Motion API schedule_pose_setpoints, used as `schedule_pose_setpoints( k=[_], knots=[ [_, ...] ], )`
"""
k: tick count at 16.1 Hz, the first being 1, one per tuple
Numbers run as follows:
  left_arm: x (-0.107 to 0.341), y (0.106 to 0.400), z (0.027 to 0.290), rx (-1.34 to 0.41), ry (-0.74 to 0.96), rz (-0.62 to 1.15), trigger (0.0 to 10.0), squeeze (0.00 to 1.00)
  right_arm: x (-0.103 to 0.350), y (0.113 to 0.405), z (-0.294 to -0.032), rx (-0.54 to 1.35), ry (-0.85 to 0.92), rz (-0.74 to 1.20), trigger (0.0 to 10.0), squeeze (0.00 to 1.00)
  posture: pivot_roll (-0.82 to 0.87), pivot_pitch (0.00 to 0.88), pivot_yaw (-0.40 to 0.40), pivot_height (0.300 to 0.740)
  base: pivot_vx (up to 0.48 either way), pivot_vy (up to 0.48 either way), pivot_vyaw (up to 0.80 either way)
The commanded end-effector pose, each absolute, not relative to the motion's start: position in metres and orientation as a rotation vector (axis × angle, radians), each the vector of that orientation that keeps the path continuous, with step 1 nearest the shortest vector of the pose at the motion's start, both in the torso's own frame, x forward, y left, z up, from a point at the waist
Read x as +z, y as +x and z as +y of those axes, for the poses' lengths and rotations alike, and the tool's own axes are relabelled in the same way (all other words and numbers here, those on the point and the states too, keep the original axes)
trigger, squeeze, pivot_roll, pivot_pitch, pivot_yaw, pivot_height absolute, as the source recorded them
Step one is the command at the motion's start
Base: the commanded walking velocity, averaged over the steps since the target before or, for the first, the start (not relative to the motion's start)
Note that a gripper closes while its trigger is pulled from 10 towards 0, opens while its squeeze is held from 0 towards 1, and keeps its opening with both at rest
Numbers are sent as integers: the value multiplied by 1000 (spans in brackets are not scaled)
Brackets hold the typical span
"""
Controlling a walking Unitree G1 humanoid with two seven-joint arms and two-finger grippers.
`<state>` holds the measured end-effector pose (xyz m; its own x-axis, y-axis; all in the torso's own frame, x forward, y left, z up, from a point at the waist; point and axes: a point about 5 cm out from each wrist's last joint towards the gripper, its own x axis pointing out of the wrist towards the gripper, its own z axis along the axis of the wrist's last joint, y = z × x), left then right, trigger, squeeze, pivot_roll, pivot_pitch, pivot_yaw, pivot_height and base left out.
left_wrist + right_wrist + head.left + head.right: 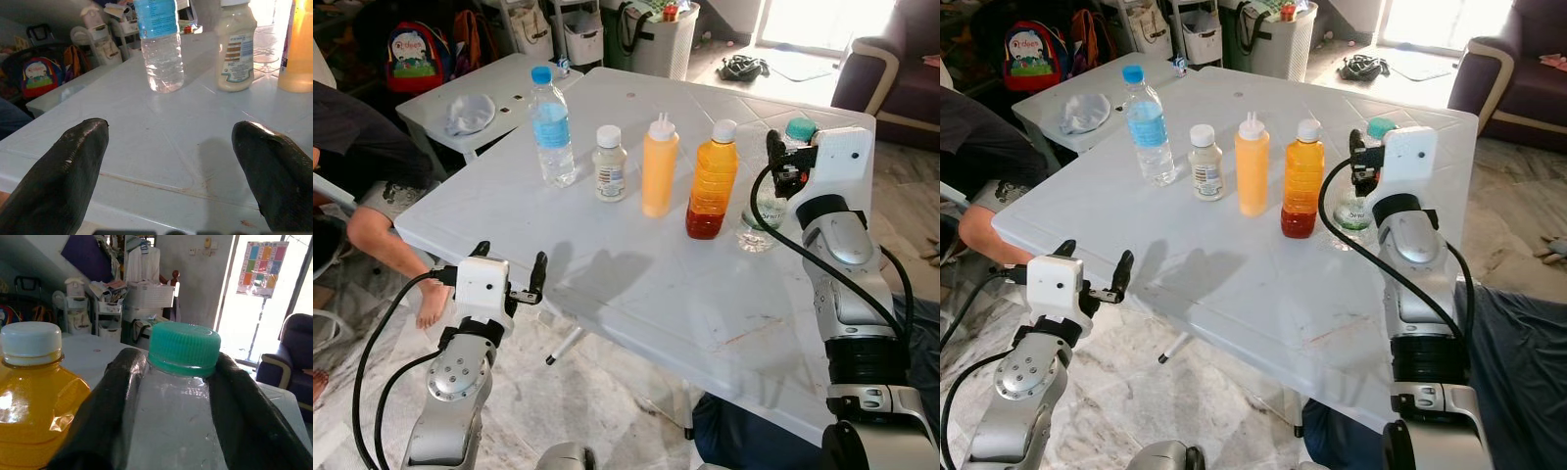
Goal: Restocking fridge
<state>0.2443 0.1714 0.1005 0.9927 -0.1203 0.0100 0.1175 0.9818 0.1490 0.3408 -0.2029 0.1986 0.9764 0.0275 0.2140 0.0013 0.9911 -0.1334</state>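
Note:
Several bottles stand in a row on the white table (636,284). From the left they are a clear water bottle (551,127) with a blue cap, a small white-capped jar (609,166), an orange squeeze bottle (658,168) and an amber bottle (712,183). At the right end is a clear green-capped bottle (183,345). My right gripper (784,162) is shut on the shoulders of that bottle, whose base (756,227) rests on the table. My left gripper (511,257) hangs open at the table's near left edge, holding nothing, with its fingers (63,171) higher than the tabletop.
A person's leg (374,231) is beside the table's left edge. A second white table (489,73) holding a crumpled white item stands at the back left. Behind it are a backpack (416,54) and a laundry basket (658,37). A dark sofa (891,69) is at the far right.

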Motion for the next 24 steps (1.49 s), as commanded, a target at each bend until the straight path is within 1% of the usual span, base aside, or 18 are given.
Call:
schedule_pose_setpoints(
  k=[1, 2, 6, 7, 9, 10, 11, 12, 13, 16, 19, 22, 24],
  knots=[
    [102, 247, 170, -136, 155, -17, 10000, 0, 197, 343, -206, 9, -133, -187, 667, 0, 84, 0, 72, 740, 0, 0, 0],
    [102, 247, 170, -138, 154, -16, 10000, 0, 196, 343, -207, 12, -136, -179, 471, 0, 85, 0, 71, 740, 0, 0, 0],
    [102, 246, 169, -143, 152, -12, 10000, 0, 203, 344, -210, 5, -151, -176, 353, 0, 78, 0, 73, 740, 0, 0, 0],
    [101, 247, 168, -145, 150, -9, 10000, 0, 204, 339, -212, -35, -157, -180, 0, 0, 70, 2, 76, 740, 0, 0, 0],
    [100, 248, 167, -135, 145, 3, 10000, 0, 208, 331, -213, -100, -165, -214, 0, 0, 39, 10, 79, 740, 0, 0, 0],
    [94, 251, 168, -85, 131, 49, 10000, 0, 213, 318, -211, -162, -174, -270, 0, 0, 16, 15, 88, 740, 0, 0, 0],
    [93, 252, 167, -87, 119, 55, 10000, 0, 214, 309, -209, -194, -179, -298, 863, 0, 4, 17, 93, 740, 0, 0, 0],
    [93, 253, 166, -94, 117, 52, 10000, 0, 214, 305, -208, -207, -190, -305, 4078, 0, -2, 19, 96, 740, 0, 0, 0],
    [93, 257, 164, -112, 115, 43, 10000, 0, 211, 290, -203, -236, -224, -316, 10000, 0, -20, 12, 103, 740, 0, 0, 0],
    [95, 263, 159, -122, 109, 38, 10000, 0, 206, 283, -199, -248, -218, -289, 10000, 0, -39, 2, 104, 740, 0, 0, 0],
    [93, 267, 156, -126, 102, 40, 10000, 0, 210, 281, -190, -214, -215, -300, 10000, 0, -66, 0, 103, 740, -252, 0, 0],
    [93, 271, 153, -128, 98, 35, 10000, 0, 212, 279, -190, -211, -218, -298, 10000, 0, -57, 0, 96, 740, -281, 0, 0],
    [95, 273, 157, -116, 96, 29, 10000, 0, 207, 279, -185, -196, -202, -276, 10000, 0, -56, 0, 103, 740, -313, 0, 0]
  ],
)
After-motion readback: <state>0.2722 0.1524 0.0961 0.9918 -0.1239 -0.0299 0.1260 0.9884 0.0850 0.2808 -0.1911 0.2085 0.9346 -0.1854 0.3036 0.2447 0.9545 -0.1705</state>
